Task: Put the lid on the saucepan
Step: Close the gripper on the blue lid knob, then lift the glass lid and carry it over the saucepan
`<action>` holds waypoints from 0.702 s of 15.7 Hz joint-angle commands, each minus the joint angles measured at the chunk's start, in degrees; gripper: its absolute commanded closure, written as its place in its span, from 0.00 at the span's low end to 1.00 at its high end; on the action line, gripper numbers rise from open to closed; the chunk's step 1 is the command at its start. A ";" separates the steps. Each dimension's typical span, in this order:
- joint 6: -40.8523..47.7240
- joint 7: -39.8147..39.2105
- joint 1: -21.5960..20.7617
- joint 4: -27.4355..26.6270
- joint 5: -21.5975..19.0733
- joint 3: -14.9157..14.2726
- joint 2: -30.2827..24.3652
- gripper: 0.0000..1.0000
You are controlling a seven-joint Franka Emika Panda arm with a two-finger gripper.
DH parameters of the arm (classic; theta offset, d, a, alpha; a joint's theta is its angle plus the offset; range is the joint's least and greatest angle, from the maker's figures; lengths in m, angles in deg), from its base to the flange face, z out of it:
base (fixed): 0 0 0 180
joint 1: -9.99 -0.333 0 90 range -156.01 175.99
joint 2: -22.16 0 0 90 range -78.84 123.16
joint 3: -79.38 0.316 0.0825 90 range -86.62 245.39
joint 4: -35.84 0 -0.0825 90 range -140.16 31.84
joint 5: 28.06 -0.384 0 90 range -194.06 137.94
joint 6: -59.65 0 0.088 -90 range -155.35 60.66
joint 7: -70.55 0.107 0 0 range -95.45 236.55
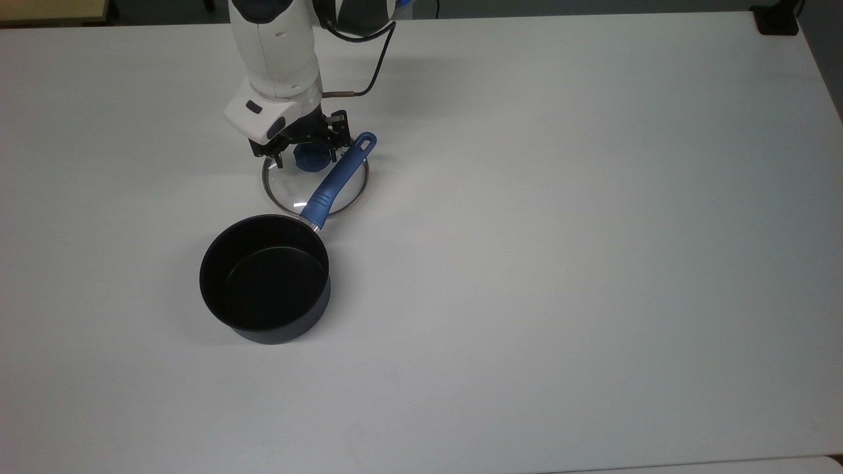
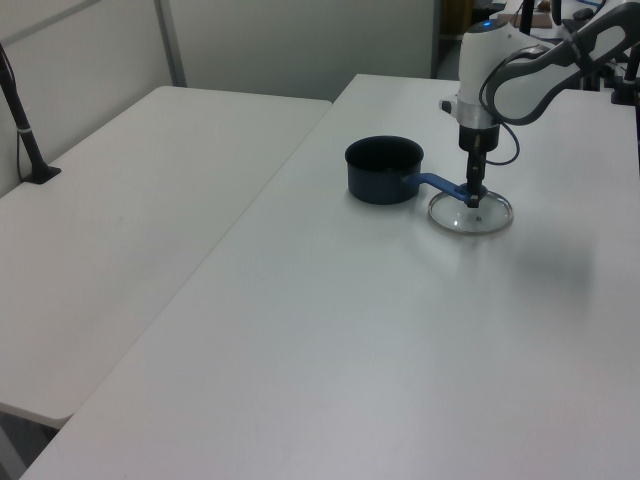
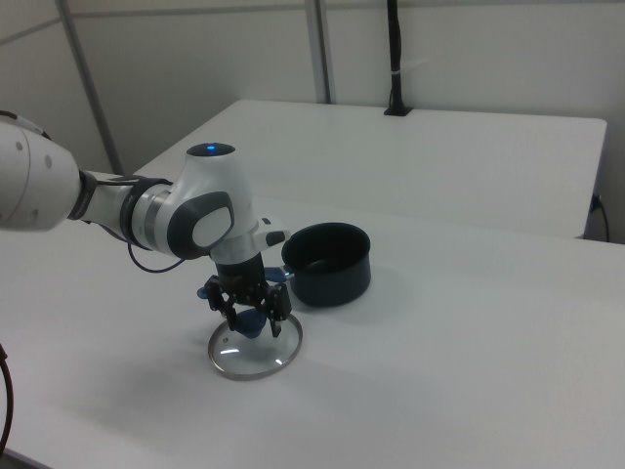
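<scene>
Clear glass with a thin metal rim and blue knob, the lid (image 1: 290,191) lies flat on the table (image 1: 593,230), at 12 o'clock from the pan (image 1: 265,280) in the top view. The gripper (image 1: 304,153) straddles the knob, fingers spread wide.

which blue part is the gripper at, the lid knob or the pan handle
The lid's knob: the gripper sits over it on the glass lid. The saucepan handle crosses the lid beside it.
</scene>
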 commanded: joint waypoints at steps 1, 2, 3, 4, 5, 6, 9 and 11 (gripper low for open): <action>-0.50 1.04 -0.46 0.65 -0.96 0.53 0.01 0.18; -0.50 1.04 -0.46 1.26 -0.96 0.61 0.27 0.23; -0.50 0.95 -0.46 1.44 -0.96 0.87 0.53 0.29; -0.50 0.69 -0.46 1.44 -0.96 0.88 0.62 0.39; -0.50 0.51 -0.46 1.44 -0.96 0.88 0.71 0.48; -0.50 0.42 -0.46 1.44 -0.96 0.88 0.71 0.57; -0.33 0.42 -0.29 1.44 -0.96 0.88 0.62 0.68; 0.29 0.16 0.33 1.44 -0.70 0.79 0.62 0.68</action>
